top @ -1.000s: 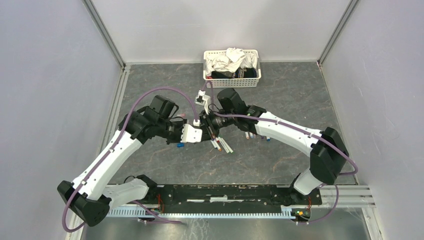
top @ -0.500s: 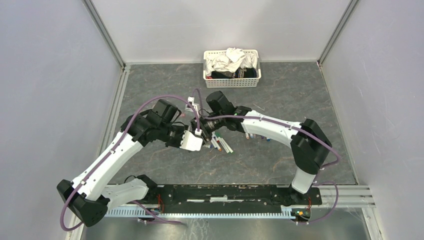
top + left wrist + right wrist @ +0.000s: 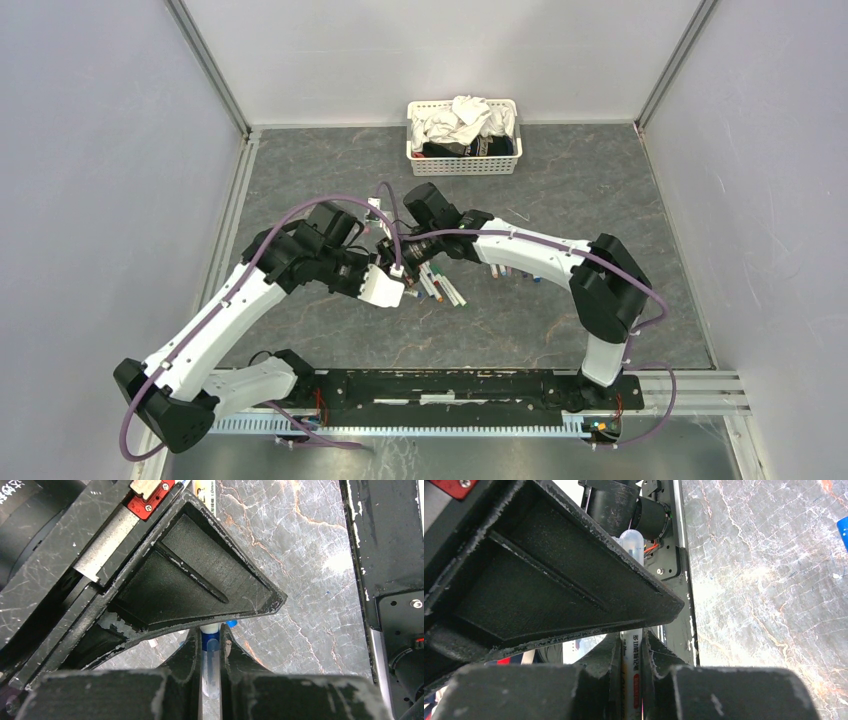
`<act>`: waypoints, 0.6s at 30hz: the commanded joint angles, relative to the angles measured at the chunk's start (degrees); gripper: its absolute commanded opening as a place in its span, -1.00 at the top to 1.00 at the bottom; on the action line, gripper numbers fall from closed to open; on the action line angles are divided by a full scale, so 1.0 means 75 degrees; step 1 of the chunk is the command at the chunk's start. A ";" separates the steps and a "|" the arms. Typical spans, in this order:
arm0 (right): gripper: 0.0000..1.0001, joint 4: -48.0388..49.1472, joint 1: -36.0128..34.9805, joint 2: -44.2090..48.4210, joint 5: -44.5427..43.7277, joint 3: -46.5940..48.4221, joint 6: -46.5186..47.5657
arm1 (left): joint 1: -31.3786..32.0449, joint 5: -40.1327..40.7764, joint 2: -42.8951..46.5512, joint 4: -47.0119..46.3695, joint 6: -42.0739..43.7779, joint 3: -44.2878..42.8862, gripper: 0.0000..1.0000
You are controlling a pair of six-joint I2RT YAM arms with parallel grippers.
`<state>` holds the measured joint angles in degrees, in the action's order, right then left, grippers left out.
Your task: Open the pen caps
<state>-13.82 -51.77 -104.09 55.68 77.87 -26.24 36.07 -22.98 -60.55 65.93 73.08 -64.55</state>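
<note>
In the top view the left gripper [image 3: 395, 287] and right gripper [image 3: 415, 262] meet tip to tip over the desk [image 3: 560, 200], just beside loose pens [image 3: 443, 287] lying on it. The shared pen is hidden there. In the left wrist view the left fingers [image 3: 187, 650] are clenched on the pen cap [image 3: 212, 667], and the pen [image 3: 210, 628] runs straight away from the camera, its white barrel pointing outward. In the right wrist view the right fingers [image 3: 610, 655] grasp the printed barrel, long axis straight ahead, clear cap end farthest.
</note>
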 commanded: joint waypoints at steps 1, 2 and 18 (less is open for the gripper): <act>1.00 -0.0152 0.0023 0.0194 0.0168 -0.0006 0.0434 | 0.0042 0.0107 0.0148 0.0259 0.0576 -0.0217 0.91; 1.00 -0.0142 0.0034 0.0274 0.0181 -0.0112 0.0460 | 0.0042 0.0130 0.0168 0.0259 0.0564 -0.0217 0.72; 1.00 0.1085 0.0109 0.0690 0.0735 -0.0761 -0.0162 | 0.0042 -0.0528 0.0359 0.0215 0.0398 -0.0060 -0.36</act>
<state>-12.62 -51.13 -101.82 58.08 72.29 -24.88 36.14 -23.55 -57.45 67.24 75.00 -64.55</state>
